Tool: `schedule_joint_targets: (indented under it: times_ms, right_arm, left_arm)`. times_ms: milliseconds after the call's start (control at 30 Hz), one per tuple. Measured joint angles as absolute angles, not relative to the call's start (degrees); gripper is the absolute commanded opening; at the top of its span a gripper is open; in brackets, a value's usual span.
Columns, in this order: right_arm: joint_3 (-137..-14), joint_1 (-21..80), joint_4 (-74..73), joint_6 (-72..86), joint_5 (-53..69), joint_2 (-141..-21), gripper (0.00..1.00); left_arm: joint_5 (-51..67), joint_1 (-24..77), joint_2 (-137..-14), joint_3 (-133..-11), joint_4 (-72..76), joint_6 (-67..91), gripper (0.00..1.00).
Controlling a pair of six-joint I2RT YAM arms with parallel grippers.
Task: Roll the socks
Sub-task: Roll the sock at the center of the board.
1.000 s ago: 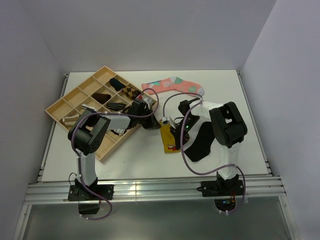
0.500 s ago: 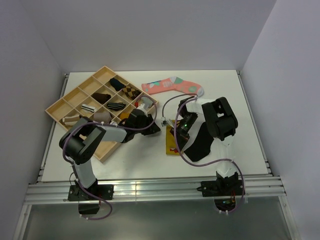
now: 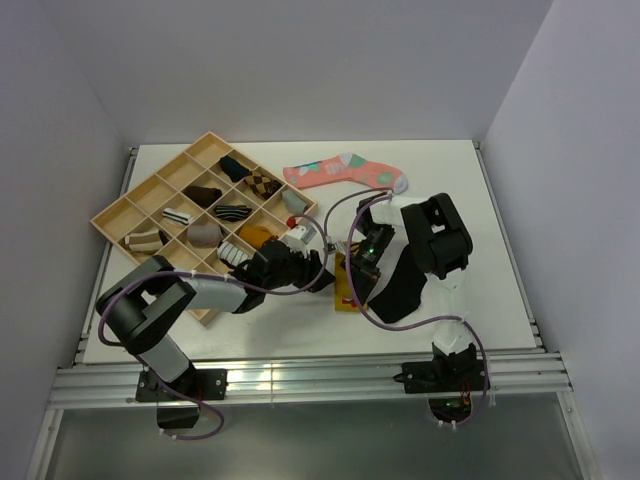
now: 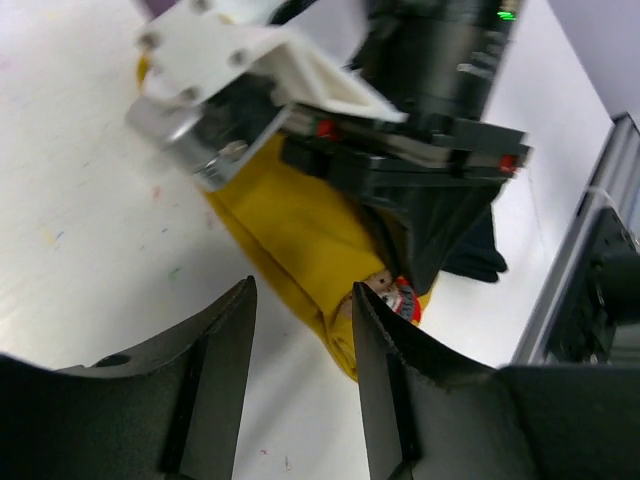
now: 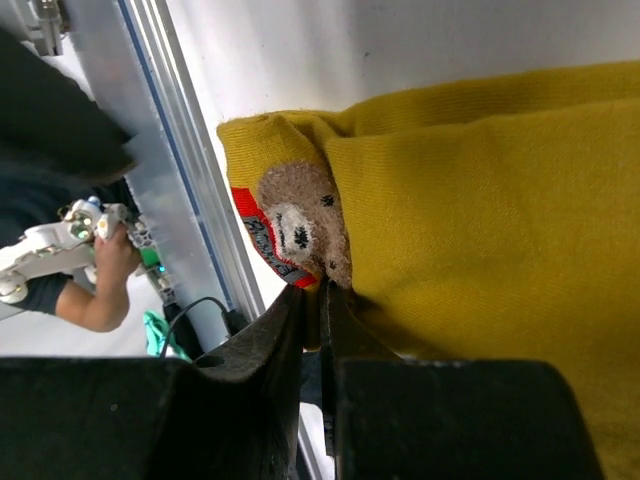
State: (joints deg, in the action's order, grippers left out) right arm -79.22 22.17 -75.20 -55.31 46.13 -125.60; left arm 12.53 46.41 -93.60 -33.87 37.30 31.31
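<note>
1. Two socks are lying flat: the mustard sock is stretching lengthwise beneath the right claw, with the black sock just to its right.
2. Right claw, nearly pressed together, is pinching the cuff edge.
3. Left claw is gaping wide beside the cuff, holding nothing.

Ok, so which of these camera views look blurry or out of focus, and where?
Top external: sharp and evenly lit, with only soft shadows. Left wrist: the yellow sock is fairly crisp, but the white housing above it is smeared. Right wrist: the sock's knit is sharp, while that camera's own dark fingers are soft and underexposed.
</note>
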Motion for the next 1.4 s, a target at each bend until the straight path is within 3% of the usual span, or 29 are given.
schedule_joint_targets:
  times_ms: [533,1400]
  right_arm:
    - [-79.15,21.85,-76.03,-55.29,46.57,-126.17,0.07]
    - [-79.05,20.32,-75.85,-53.60,46.57,-126.21,0.06]
  left_arm:
    - [25.32,49.23,-103.28,-37.56,46.06,26.85,0.48]
    - [28.58,51.79,-106.78,-36.99,49.52,27.94,0.48]
